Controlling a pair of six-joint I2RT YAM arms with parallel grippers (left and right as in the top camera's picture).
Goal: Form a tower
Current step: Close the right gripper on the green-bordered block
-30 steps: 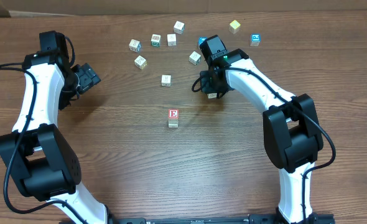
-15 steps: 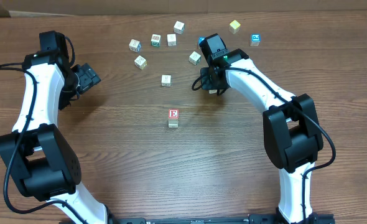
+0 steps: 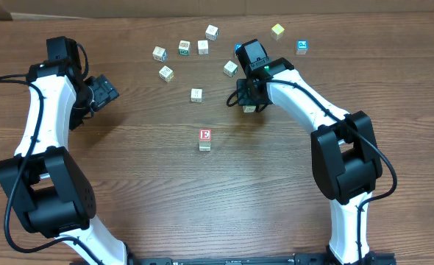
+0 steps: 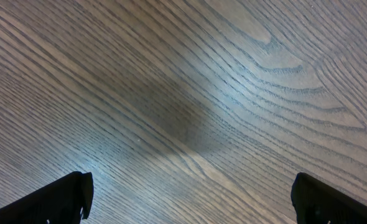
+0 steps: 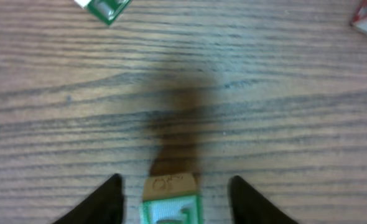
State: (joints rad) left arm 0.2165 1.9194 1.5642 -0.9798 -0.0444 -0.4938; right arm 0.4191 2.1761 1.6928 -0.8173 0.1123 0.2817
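Brown wood-grain table (image 3: 143,184); my right gripper (image 5: 171,199) part open around green-faced pale wooden cube (image 5: 170,200), grip uncertain; left gripper (image 4: 190,199) wide open, empty.

Bare desk (image 3: 202,199) lies wide around the two-cube tower (image 3: 205,139) from three through nine o'clock. Toward twelve, loose cubes (image 3: 182,48) scatter; at one o'clock the right gripper (image 3: 249,103) and arm block approach.
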